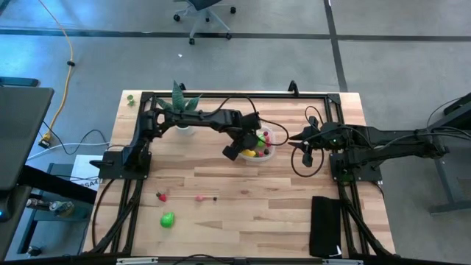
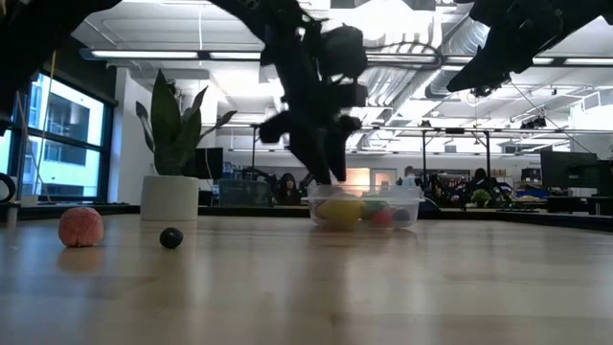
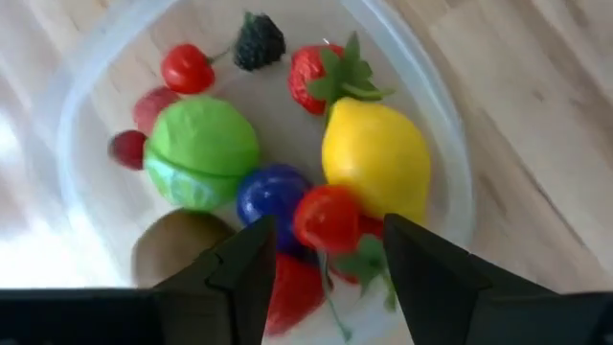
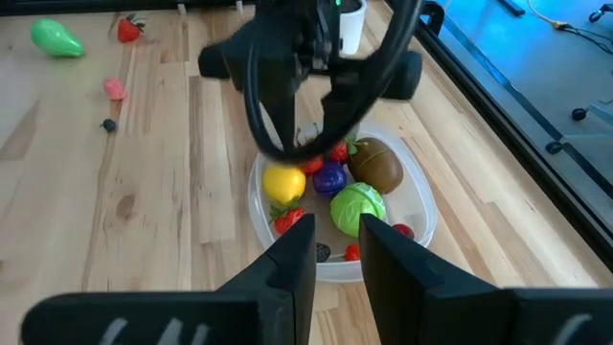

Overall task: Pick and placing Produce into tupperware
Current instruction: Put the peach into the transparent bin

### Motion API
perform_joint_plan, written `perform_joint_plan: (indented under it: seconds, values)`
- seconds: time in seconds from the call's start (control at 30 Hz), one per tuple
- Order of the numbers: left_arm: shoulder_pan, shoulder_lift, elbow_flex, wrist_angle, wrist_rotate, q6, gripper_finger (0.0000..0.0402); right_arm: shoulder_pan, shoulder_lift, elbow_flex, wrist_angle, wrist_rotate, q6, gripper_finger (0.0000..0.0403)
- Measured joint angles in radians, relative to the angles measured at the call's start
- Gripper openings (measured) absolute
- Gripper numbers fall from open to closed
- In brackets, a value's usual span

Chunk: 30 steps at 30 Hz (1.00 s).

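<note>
Left gripper (image 1: 253, 143), high view: over the tub (image 1: 266, 153); right gripper (image 1: 305, 140) parked beside it. Left wrist view: fingers (image 3: 244, 273) parted, nothing clamped, a red cherry (image 3: 327, 218) lying between them among the fruit. Right wrist view: four pieces remain on the table (image 4: 182, 172), a green pear (image 4: 55, 37) included. A straight lift is advised, so the tub is not nudged.

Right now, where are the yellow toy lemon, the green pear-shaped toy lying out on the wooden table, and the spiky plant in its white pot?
Yellow toy lemon (image 3: 375, 158): left wrist view, middle of its body.
Green pear-shaped toy (image 1: 168, 219): high view, its centre.
Spiky plant in white pot (image 2: 170, 197): low view, front of the pot.
</note>
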Motion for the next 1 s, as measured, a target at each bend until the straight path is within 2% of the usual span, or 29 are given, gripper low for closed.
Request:
perform_joint_plan:
  seconds: [0.07, 0.27, 0.43, 0.57, 0.87, 1.0]
  values:
    - [-0.006, -0.007, 0.043, -0.055, -0.006, -0.001, 0.018, 0.0, 0.0, 0.0, 0.0, 0.0, 0.0, 0.0073]
    - [-0.038, -0.027, 0.183, -0.377, -0.002, -0.021, 0.0168, 0.0, 0.0, 0.0, 0.0, 0.0, 0.0, 0.0073]
    - [-0.105, -0.086, 0.161, -0.54, 0.019, -0.048, 0.0165, 0.0, 0.0, 0.0, 0.0, 0.0, 0.0, 0.0073]
    - [-0.176, -0.178, 0.039, -0.516, 0.022, -0.093, 0.0165, 0.0, 0.0, 0.0, 0.0, 0.0, 0.0, 0.0073]
    - [-0.382, -0.456, -0.453, -0.188, -0.025, -0.341, 0.0165, 0.0, 0.0, 0.0, 0.0, 0.0, 0.0, 0.0073]
    - [-0.465, -0.513, -0.583, -0.11, -0.027, -0.424, 0.0166, 0.0, 0.0, 0.0, -0.001, 0.0, 0.0, 0.0073]
